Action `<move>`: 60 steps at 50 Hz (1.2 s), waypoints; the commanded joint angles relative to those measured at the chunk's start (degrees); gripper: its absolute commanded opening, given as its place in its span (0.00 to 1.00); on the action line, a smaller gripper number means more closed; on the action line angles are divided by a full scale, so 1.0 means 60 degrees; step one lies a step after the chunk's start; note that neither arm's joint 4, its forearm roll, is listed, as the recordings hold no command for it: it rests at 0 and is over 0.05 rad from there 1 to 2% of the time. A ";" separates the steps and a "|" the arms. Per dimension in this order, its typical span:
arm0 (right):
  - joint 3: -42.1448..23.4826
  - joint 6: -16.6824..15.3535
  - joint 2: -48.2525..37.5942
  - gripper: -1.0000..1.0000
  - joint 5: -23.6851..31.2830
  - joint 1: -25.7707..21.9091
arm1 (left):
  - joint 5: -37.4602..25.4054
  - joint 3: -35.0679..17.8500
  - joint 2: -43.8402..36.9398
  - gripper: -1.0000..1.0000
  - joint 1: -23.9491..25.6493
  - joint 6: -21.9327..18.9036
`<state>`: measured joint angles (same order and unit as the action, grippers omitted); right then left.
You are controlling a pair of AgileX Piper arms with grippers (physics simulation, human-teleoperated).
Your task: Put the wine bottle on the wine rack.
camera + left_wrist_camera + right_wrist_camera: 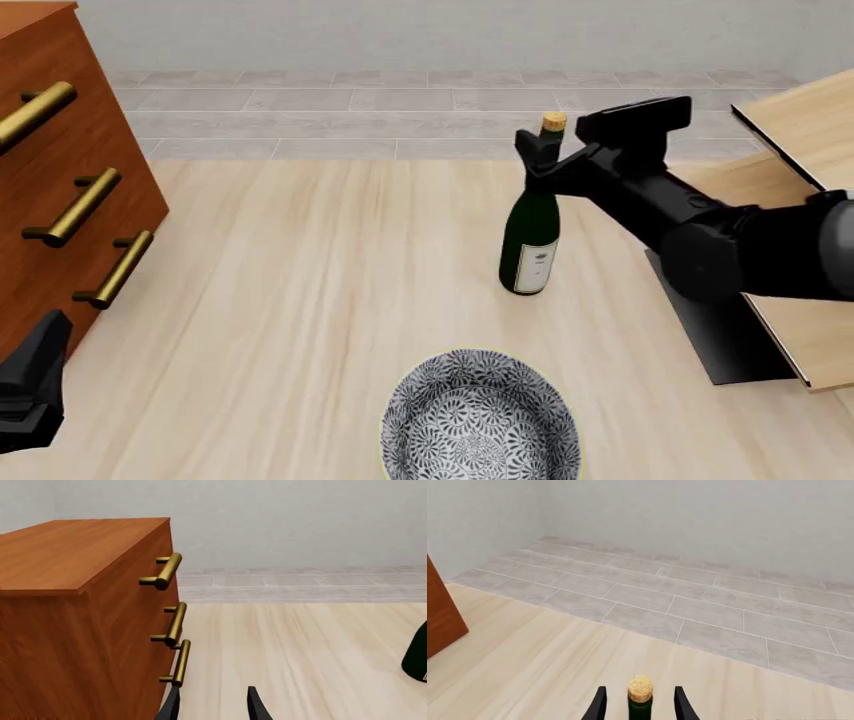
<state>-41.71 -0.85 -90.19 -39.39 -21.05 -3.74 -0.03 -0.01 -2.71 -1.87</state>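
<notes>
Two fingers of the right gripper (639, 702) stood either side of the neck of the wine bottle (531, 235), just under the tan cork (640, 688), with a sliver of gap showing on each side in the right wrist view, so the jaws were parted and bracketing the neck rather than clamped on it, and the bottle was not yet held. The bottle stood upright on the table (307, 300), just to the left of the wine rack (801, 200) and beyond the patterned bowl (481, 420). Judging by this, the step in hand was the grasp, and to do it well the fingers wanted to close squarely on the neck below the cork, centred, so that the tall, slim glass would not swing or slip when lifted; a lower hold on the neck would likely steady it more. The carry to the rack looked short, but the bottle would have to be tilted to suit the slanted panels. The left gripper (213, 705) hung with its jaws apart and nothing between them, far left of the bottle beside the drawer cabinet (54, 180). The bottle's white label (534, 268) carried small dark marks, too small to read.
</notes>
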 commanded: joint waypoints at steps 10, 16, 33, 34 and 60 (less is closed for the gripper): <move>-0.0094 0.0152 -0.0291 1.00 -0.0055 0.0100 | 0.0032 -0.0001 0.0000 1.00 -0.0004 0.0001; -0.0056 0.0191 -0.0251 1.00 -0.0064 0.0132 | 0.0051 -0.0001 0.0000 1.00 0.0041 -0.0017; -0.0039 0.0243 -0.0091 0.00 0.0072 0.0101 | 0.0076 -0.0002 0.0000 1.00 0.0009 0.0011; -0.0028 0.0246 -0.0067 0.00 0.0075 0.0107 | 0.0078 -0.0002 0.0000 1.00 0.0002 0.0012; -0.0055 0.0088 0.0778 0.00 0.0641 0.0068 | 0.0092 -0.0002 0.0000 1.00 0.0027 0.0067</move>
<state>-41.77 -0.55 -87.57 -36.48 -20.68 -3.23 -0.04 -0.01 -2.64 -1.57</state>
